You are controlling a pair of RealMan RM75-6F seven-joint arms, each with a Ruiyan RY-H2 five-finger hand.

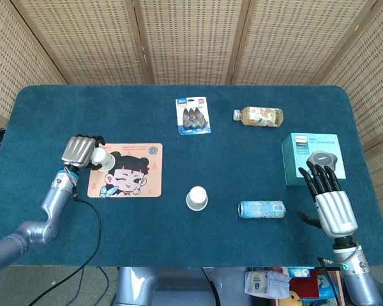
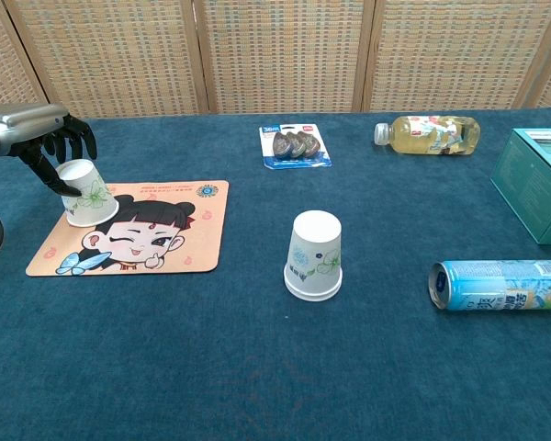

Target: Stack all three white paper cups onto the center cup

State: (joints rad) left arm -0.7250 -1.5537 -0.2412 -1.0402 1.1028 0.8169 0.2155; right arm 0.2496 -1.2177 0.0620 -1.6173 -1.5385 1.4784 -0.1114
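Note:
One white paper cup stands upside down on the top-left corner of the cartoon mat. My left hand arches over it; the thumb touches the cup's left side and the fingers hang just behind its top, with a small gap. The center cup stands upside down on the blue cloth and shows a double rim at its base. Far to the right, my right hand hovers with fingers spread and holds nothing. It is out of the chest view.
A blue can lies right of the center cup. A teal box sits at the right edge. A bottle and a blister pack lie at the back. A black cable trails from my left wrist.

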